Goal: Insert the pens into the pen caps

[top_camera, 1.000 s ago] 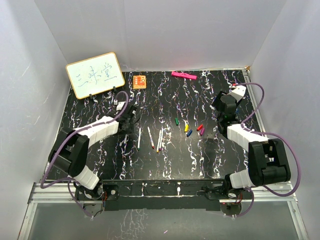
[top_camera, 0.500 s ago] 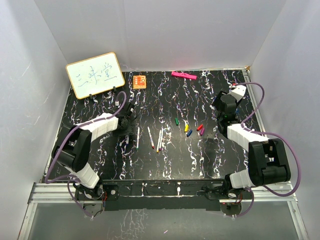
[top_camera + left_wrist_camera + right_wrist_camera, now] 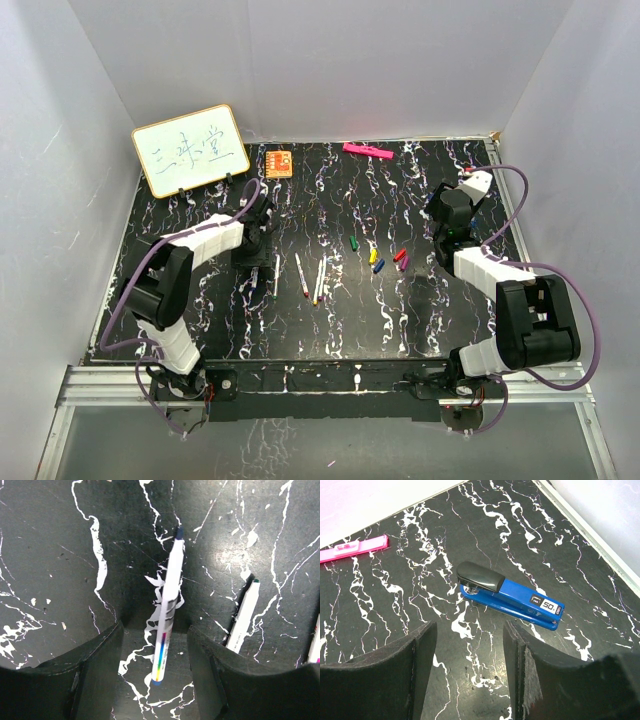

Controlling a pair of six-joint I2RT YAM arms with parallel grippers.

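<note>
Rightmost pen [image 3: 315, 642] — mostly beyond frame edge

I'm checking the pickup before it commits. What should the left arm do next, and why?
Probably lower a little and close on the pen. In the left wrist view the left gripper hangs with jaws open, one finger on either side of that pen, which lies flat on the table. The pen caps lie apart to its right, so it must be lifted first.

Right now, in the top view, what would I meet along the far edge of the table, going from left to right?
whiteboard → small orange square object → pink bar
</note>
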